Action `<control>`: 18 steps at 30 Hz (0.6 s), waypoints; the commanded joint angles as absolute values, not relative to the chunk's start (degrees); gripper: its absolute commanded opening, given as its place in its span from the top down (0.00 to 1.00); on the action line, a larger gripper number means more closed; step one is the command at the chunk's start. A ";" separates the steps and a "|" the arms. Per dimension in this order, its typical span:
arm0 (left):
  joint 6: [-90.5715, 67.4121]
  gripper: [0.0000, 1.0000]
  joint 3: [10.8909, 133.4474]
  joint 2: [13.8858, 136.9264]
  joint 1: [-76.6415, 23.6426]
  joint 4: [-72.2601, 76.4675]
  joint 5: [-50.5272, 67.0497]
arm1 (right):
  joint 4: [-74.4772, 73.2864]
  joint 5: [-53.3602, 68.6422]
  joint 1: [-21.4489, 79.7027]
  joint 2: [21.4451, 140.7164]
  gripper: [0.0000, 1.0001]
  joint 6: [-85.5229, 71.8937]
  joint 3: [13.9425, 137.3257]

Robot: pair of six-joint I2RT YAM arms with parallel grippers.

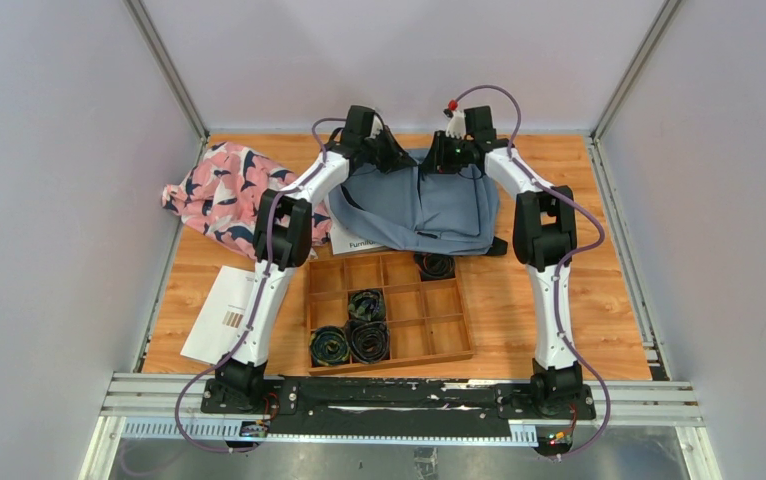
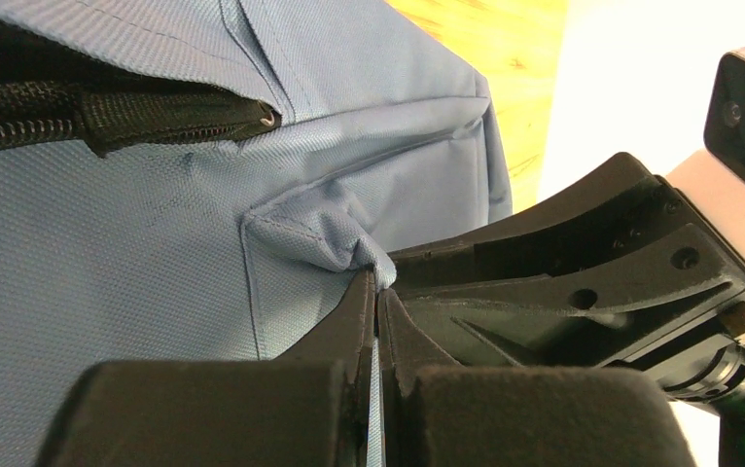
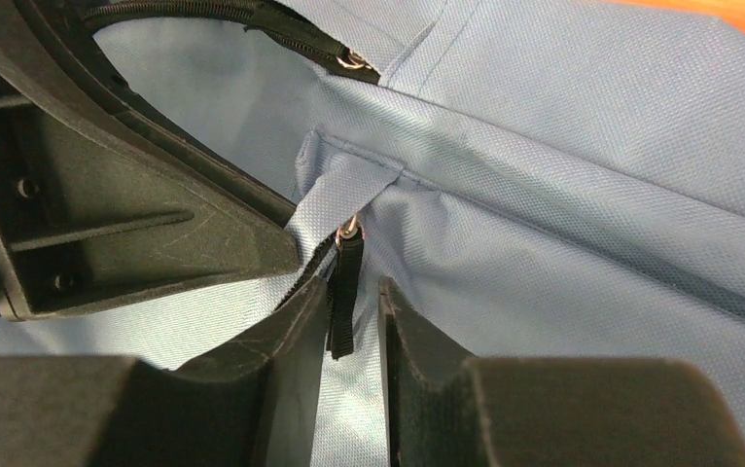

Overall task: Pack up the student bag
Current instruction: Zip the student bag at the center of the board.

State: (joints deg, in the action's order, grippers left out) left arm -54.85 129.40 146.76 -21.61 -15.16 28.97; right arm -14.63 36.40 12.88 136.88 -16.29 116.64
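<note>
Here, left gripper (image 2: pixel 376 289) pinching student bag (image 1: pixel 429 210) fabric, right gripper (image 3: pixel 353 302) parted around zipper pull (image 3: pixel 348 263)

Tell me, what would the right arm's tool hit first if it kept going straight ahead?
Probably the black fabric zipper pull hanging in the gap of the right tool, then the soft slate-blue fabric backpack behind it.

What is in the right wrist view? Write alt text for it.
The right gripper, fingers parted, straddles the black zipper pull of the slate-blue student bag. The left gripper pinches the fabric just left of it.
</note>
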 commanded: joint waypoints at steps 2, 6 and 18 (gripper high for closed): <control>-55.79 1.00 130.15 148.27 -21.01 -11.93 30.56 | -15.15 35.78 13.36 137.42 0.75 -15.58 116.00; -55.81 1.00 130.08 148.47 -21.03 -11.92 30.59 | -14.96 35.25 13.40 136.92 0.92 -15.73 115.49; -56.31 1.00 129.72 148.60 -20.57 -11.28 30.62 | -13.12 36.44 13.57 129.98 1.00 -15.85 105.60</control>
State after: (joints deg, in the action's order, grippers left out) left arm -55.72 129.40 147.72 -21.39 -14.31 30.26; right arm -11.66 35.75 12.88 134.56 -16.27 109.49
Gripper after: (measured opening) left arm 0.015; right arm 0.010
